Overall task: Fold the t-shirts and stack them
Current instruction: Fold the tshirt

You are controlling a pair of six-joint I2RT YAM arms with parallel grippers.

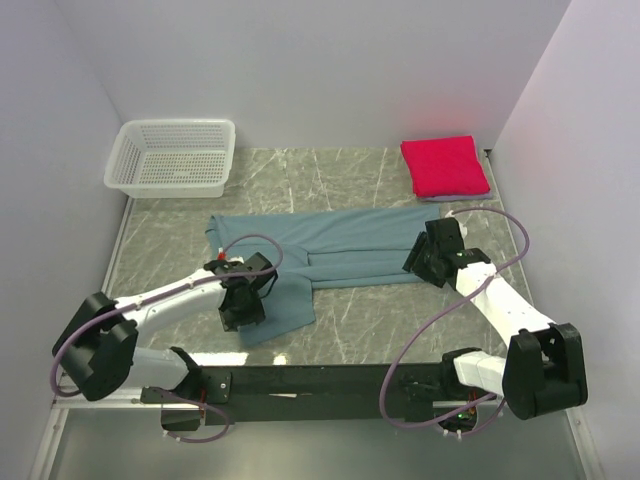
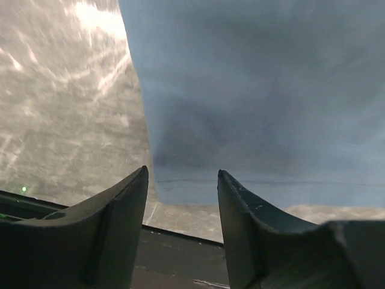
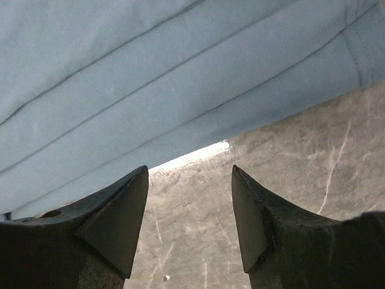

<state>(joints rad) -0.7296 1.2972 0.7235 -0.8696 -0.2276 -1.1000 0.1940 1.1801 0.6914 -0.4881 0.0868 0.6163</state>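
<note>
At the far left corner of the grey marbled table (image 1: 360, 320) stands a white plastic mesh basket (image 1: 172, 155), well apart from both arms. Nearer the front, the left gripper (image 1: 242, 315) hangs over the near left part of a teal-blue t-shirt (image 1: 340, 250). In the left wrist view its two dark fingers (image 2: 120, 211) stand spread with nothing clamped between them. The shirt's stitched hem runs across just beyond their tips, bare table shows to the left, and a black rail lies below.

The teal-blue t-shirt lies flat across the middle of the table, its long side running left to right, with one broad flap reaching toward the near edge under the left gripper. Long creases and layered edges run along its length (whether these are folds or seams cannot be told from above).

At the shirt's right end sits the right gripper (image 1: 418, 262), low over the cloth's near edge. The right wrist view shows its fingers (image 3: 258, 211) also parted and empty. The shirt's edge (image 3: 150, 90) lies just past the tips, and pale stone fills the gap between them.

In the far right corner, a crimson-pink t-shirt (image 1: 444, 165) rests folded into a neat rectangle, clear of the teal shirt and near the right wall.
</note>
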